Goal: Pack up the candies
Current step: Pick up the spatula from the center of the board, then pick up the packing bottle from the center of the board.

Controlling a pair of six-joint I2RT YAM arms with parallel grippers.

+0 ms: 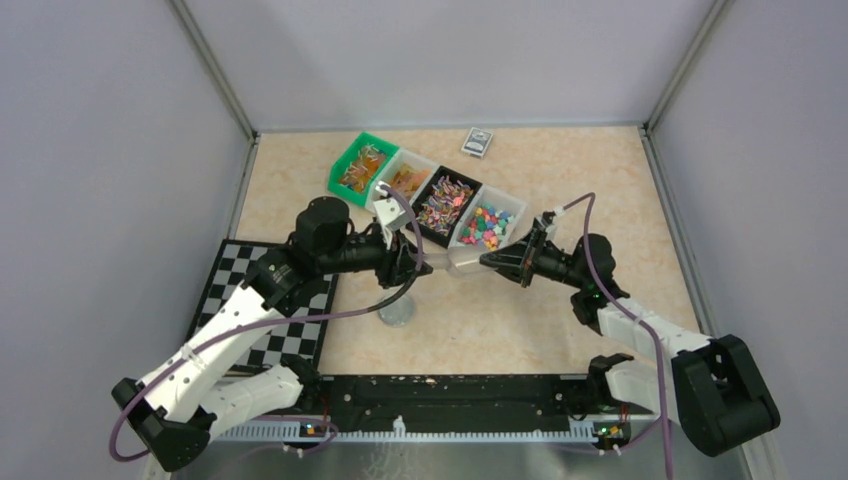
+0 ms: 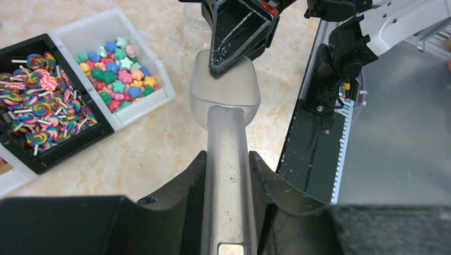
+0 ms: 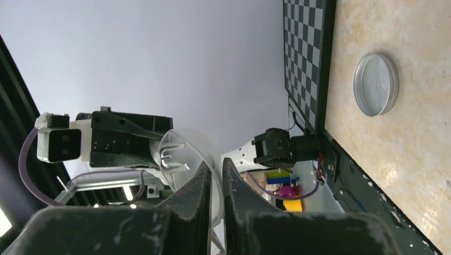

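Observation:
A frosted clear scoop (image 1: pixel 458 262) hangs above the table between my two grippers. My left gripper (image 1: pixel 425 265) is shut on its handle (image 2: pixel 227 159). My right gripper (image 1: pixel 487 260) is shut on the thin far rim of its bowl (image 2: pixel 226 90), and the rim sits between its fingers in the right wrist view (image 3: pixel 215 167). No candies show inside the scoop. The candies lie in a row of bins: orange ones in a green bin (image 1: pixel 362 167) and a white bin (image 1: pixel 405 180), lollipops in a black bin (image 2: pixel 37 111), stars in a white bin (image 2: pixel 117 74).
A round clear dish (image 1: pixel 397 313) lies on the table below the grippers, also in the right wrist view (image 3: pixel 376 84). A clear round rim (image 2: pixel 194 25) shows behind the right gripper. A checkerboard (image 1: pixel 270 300) lies left, a black rail (image 1: pixel 450 395) along the front, a small packet (image 1: pixel 478 142) at the back.

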